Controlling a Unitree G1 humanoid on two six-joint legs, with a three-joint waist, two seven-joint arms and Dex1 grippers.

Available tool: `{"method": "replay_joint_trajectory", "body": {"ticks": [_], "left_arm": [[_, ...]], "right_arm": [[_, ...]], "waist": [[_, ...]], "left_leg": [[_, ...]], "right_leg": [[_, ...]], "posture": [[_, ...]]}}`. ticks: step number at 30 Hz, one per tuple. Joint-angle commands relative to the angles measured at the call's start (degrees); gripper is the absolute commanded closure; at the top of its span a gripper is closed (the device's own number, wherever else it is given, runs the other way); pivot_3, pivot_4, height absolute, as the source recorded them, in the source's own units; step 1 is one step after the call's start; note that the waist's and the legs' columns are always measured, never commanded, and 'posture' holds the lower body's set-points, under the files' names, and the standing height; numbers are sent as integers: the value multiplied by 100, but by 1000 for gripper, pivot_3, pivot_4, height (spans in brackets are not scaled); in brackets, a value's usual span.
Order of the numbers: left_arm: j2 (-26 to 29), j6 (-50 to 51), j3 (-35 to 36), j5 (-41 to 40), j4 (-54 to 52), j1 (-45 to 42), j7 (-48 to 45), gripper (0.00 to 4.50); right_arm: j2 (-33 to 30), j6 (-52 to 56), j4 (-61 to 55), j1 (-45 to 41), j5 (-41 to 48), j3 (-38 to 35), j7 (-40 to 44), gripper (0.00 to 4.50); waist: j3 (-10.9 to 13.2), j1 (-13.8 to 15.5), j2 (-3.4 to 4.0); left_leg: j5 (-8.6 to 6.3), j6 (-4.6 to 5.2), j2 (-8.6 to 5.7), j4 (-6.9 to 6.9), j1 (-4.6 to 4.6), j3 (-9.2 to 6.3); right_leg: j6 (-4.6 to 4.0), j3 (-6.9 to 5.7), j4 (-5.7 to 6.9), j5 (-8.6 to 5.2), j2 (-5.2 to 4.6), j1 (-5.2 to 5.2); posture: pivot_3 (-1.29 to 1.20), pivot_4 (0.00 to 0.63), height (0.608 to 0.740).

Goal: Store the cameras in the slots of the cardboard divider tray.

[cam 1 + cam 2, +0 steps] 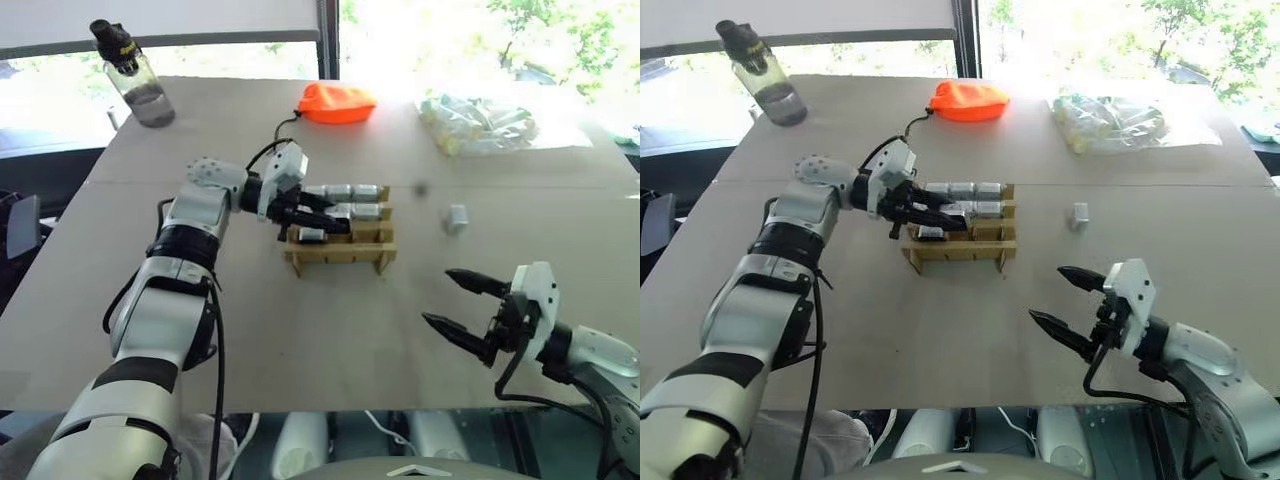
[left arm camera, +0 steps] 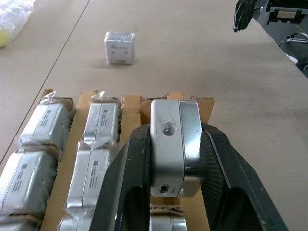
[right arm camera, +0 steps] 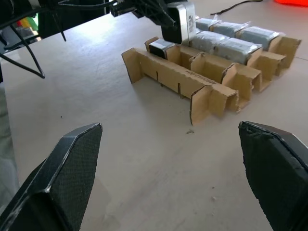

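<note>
Hovering over the cardboard divider tray (image 1: 340, 245) near the middle of the bench (image 1: 300, 340), left hand (image 2: 175, 159) clamped on one of the cameras (image 2: 174, 144), gripped by its two shiny sides with the threaded mount hole facing the wrist view. Right hand (image 1: 1072, 300) spread wide and holding nothing, low over the near right part of the bench, well apart from the tray.

Far rows of the tray already stocked with wrapped cameras (image 2: 45, 125); nearer rows partly vacant, as seen in the right wrist view. One loose camera (image 1: 457, 218) waiting on the bench between the tray and the right edge.

For a clean insertion: line up the held camera squarely over a vacant slot, narrow side parallel to the slats, then lower straight down without dragging. Likely risks: catching a thin cardboard slat and folding it, or nudging the light tray across the bench. Better to release only once the body sits between the slats, and to lift the fingers straight up afterwards so the camera is not pulled back out.

Writing: small printed labels on the wrapped cameras and on the loose one, and a line of print along a tray slat, all too small to read. No brand legible anywhere.
</note>
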Motion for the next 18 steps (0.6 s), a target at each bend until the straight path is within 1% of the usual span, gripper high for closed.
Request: {"method": "replay_joint_trajectory", "body": {"ticks": [1, 7, 14, 18], "left_arm": [[13, -202, -12, 3, -10, -105, -29, 3705], [-68, -260, 146, 131, 228, -186, -29, 3705], [-195, -344, 177, 253, 262, -125, -28, 3705], [-300, -438, 191, 355, 340, -114, 3, 3705]], "right_arm": [[84, -276, -223, 6, 208, -260, 51, 0], [8, -629, 3, 200, 342, -569, 556, 0], [23, -1053, 300, 437, 160, -595, 959, 0], [157, -1501, 795, 748, 232, -708, 1473, 0]], "waist": [[0, 1, -1], [0, 13, -2], [0, 19, -2], [-1, 17, -2]], "left_leg": [[0, 1, 1, 0, 1, -1], [0, 0, 1, 0, -5, -6], [-1, 2, 0, 1, -5, -6], [-1, 3, 0, 1, -3, -8]], "right_leg": [[0, 0, 0, 0, 2, 1], [0, -4, -4, 0, 6, 1], [0, -5, -5, 0, 3, 1], [0, -5, -4, 0, 4, 4]], "posture": [[0, 150, 740], [0, 150, 740], [0, 150, 740], [0, 150, 740]]}}
